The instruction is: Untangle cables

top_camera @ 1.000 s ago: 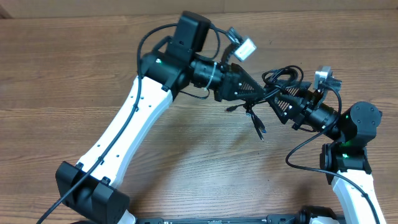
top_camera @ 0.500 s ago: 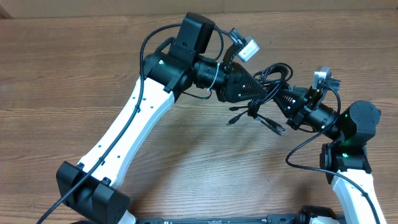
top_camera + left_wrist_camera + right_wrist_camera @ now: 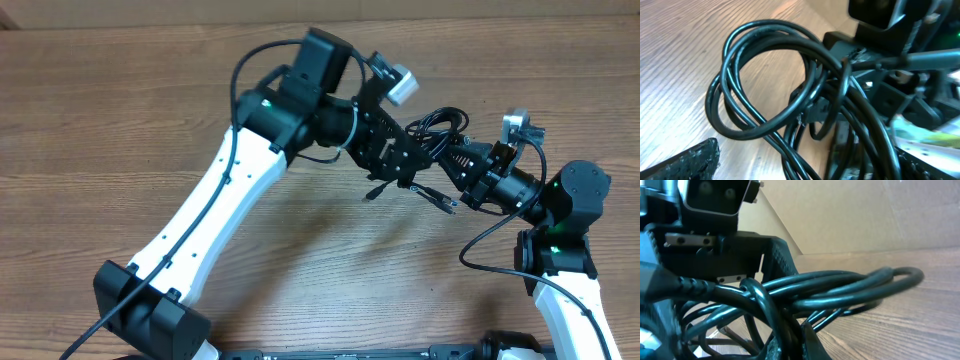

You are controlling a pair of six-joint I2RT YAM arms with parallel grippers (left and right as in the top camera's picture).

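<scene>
Two arms [image 3: 215,195], one tangled bunch of cables [image 3: 440,122] sitting upper right of centre. Left fingers [image 3: 690,160] are gaping wide now, clamped a second ago. Right fingers [image 3: 458,168] are pinching the bunch tight. Overhead is showing the plug ends [image 3: 440,200] dangling. Left wrist is showing loops close-up.

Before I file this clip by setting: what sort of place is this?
Likely a robotics lab bench: two robot arms fixed at a wood-grain table, a plain brown board behind it, tangled cables as the work.
</scene>
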